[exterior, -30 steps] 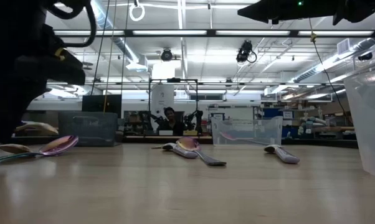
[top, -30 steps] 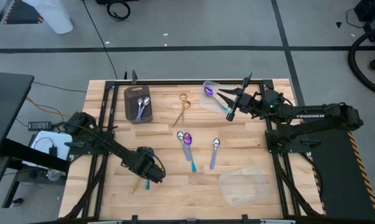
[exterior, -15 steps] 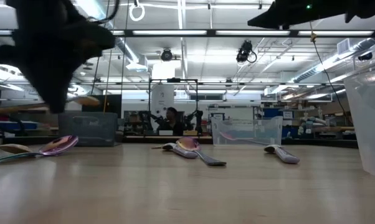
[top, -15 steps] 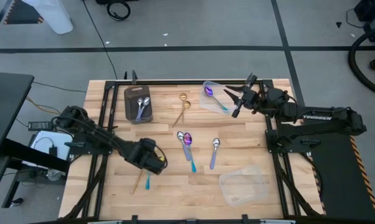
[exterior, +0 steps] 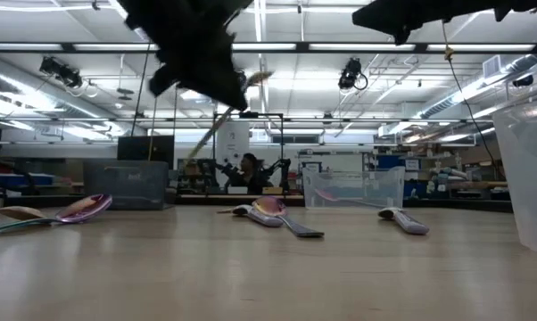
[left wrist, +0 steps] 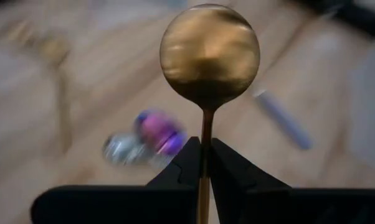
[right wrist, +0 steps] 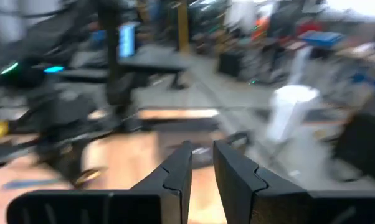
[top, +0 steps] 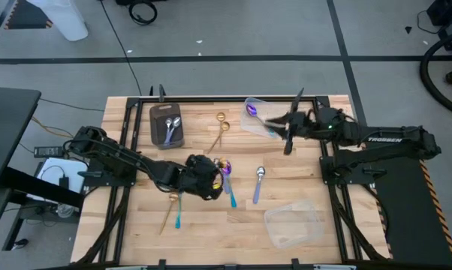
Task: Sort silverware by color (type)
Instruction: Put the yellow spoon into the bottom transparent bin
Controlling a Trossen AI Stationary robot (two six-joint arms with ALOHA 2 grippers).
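Gold spoon is riding above mid-counter, its thin stem pinched in the closed left pincer. Right pincer, slightly parted and holding nothing, is hovering beside the clear container. Risk: the narrow stem could pivot or slip during transfer, dropping among the iridescent spoons.

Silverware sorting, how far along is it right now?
Partly done. Silver spoons lie in the grey tray, and an iridescent spoon sits in the clear container at the back. In hand: the left gripper is shut on a gold spoon, carried above the table. Left: two gold spoons near the tray, the mid-table spoons, and two near the front edge. The right gripper holds nothing visible.
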